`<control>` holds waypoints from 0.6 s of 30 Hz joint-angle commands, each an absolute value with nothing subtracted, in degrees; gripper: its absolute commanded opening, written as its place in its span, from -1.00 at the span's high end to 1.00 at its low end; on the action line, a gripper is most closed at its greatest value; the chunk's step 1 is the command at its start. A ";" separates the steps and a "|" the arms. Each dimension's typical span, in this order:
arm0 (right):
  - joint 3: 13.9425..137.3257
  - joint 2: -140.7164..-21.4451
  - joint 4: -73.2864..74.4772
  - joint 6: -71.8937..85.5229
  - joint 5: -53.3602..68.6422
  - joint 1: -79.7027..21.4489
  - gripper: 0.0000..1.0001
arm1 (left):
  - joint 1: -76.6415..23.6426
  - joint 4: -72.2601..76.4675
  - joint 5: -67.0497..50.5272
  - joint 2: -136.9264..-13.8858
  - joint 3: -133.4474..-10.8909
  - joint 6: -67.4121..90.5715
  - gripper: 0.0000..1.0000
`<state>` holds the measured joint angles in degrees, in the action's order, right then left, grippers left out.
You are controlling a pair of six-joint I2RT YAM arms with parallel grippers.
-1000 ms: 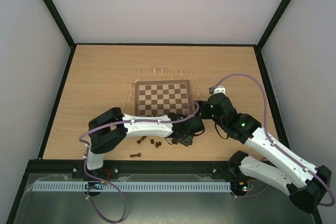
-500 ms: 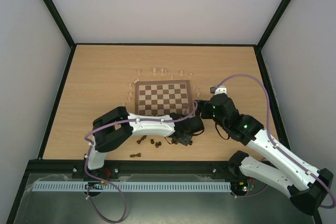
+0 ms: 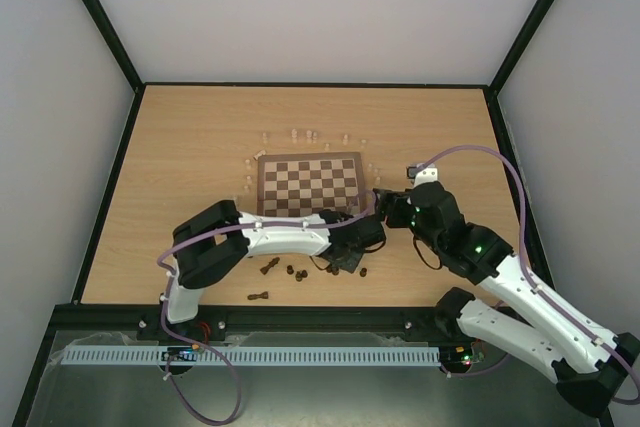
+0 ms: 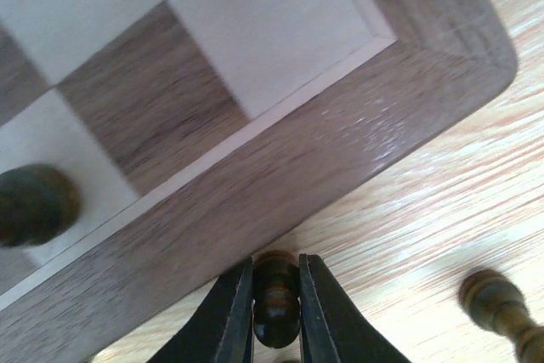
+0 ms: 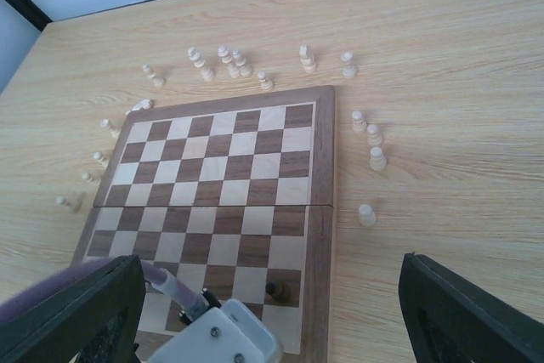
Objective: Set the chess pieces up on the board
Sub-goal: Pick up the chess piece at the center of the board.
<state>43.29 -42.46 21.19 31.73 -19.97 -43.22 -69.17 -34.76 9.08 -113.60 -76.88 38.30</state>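
Dark piece [image 4: 276, 299]: tiny, light, slick turned wood, I'd guess; left jaws pinch it just off board [image 4: 340, 150] near-right corner. Right jaws spread. I'd grip mid-stem.

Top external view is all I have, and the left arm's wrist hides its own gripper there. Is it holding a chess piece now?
Observer: Yes. The left wrist view shows the left gripper shut on a dark chessman, just outside the board, beside its border.
Operator: Is any dark piece on the board?
Observer: At least two standing dark pieces are on it, one close to the near right corner.
Operator: And the right gripper?
Observer: The right gripper is open and holds nothing. The right wrist view shows its fingers wide apart.
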 commanded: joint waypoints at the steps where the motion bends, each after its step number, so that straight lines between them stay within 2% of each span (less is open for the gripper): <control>1: 43.42 -40.51 22.93 31.85 -20.78 -43.59 -0.65 | -68.37 -39.77 10.29 -109.24 -77.43 37.78 0.96; 11: 43.33 -38.05 23.03 32.23 -22.33 -43.59 -0.65 | -67.94 -45.85 12.66 -102.37 -78.08 37.89 0.94; 18: 43.33 -37.60 23.02 32.26 -22.47 -43.59 -0.65 | -63.25 -48.95 14.62 -99.77 -79.40 35.41 0.93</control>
